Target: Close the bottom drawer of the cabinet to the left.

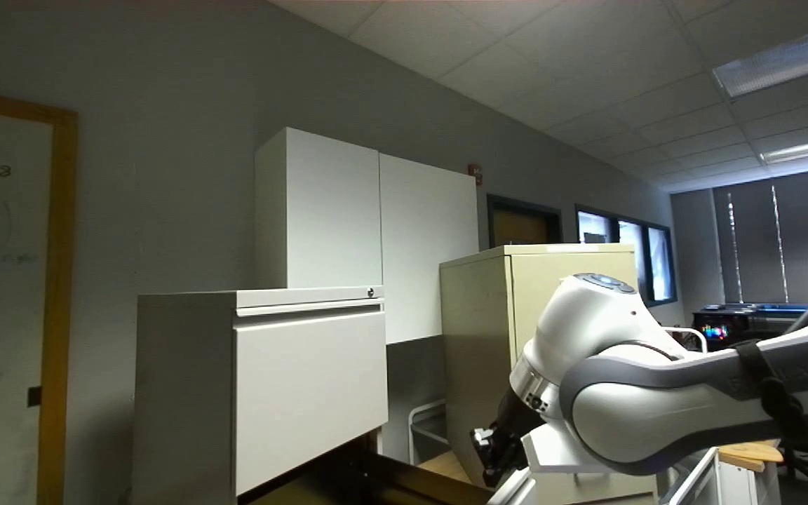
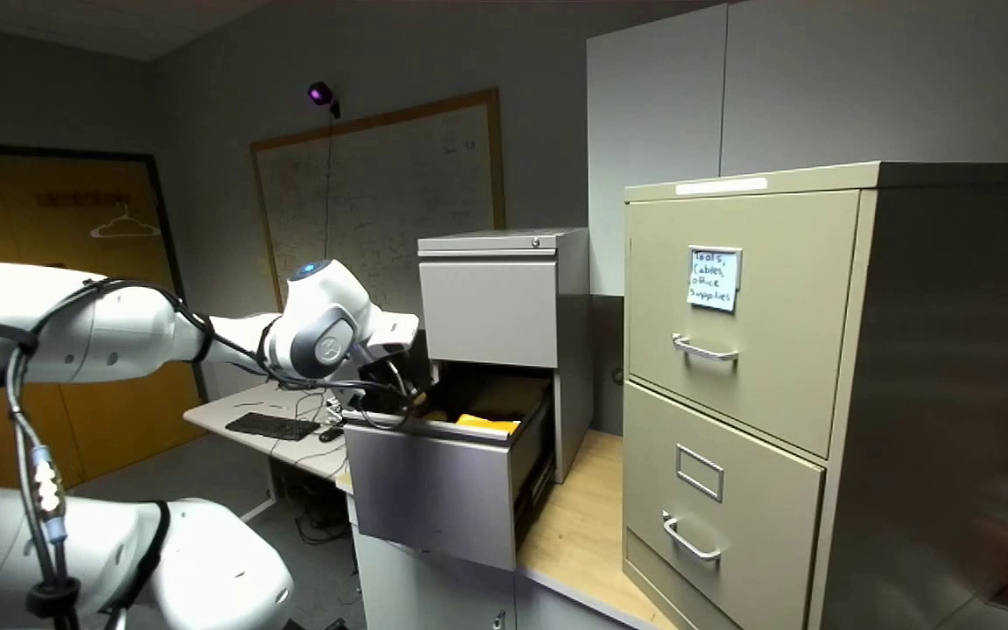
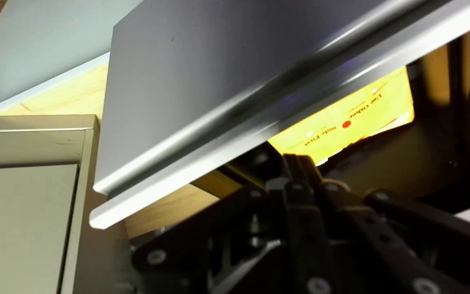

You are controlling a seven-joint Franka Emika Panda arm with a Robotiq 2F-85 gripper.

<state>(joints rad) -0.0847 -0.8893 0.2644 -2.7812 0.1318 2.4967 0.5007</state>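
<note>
The off-white cabinet stands in both exterior views (image 1: 183,393) (image 2: 574,350). Its upper drawer is shut. The bottom drawer is pulled far out, and its flat front shows in an exterior view (image 2: 434,494). Its front and upper edge also cross the wrist view (image 3: 218,69). In an exterior view only a corner of its front shows (image 1: 515,487). My gripper is at the drawer's front edge in both exterior views (image 1: 492,456) (image 2: 418,398). In the wrist view its fingertips (image 3: 300,158) are together with nothing between them, over the open drawer, on the inner side of its front edge. Contact cannot be told.
A yellow folder (image 2: 486,423) lies in the drawer and shows in the wrist view (image 3: 353,118). A beige filing cabinet (image 2: 740,367) stands beside it on a wooden top (image 2: 587,512). A white cupboard (image 1: 334,210) hangs behind. A desk with a keyboard (image 2: 272,426) is on the far side.
</note>
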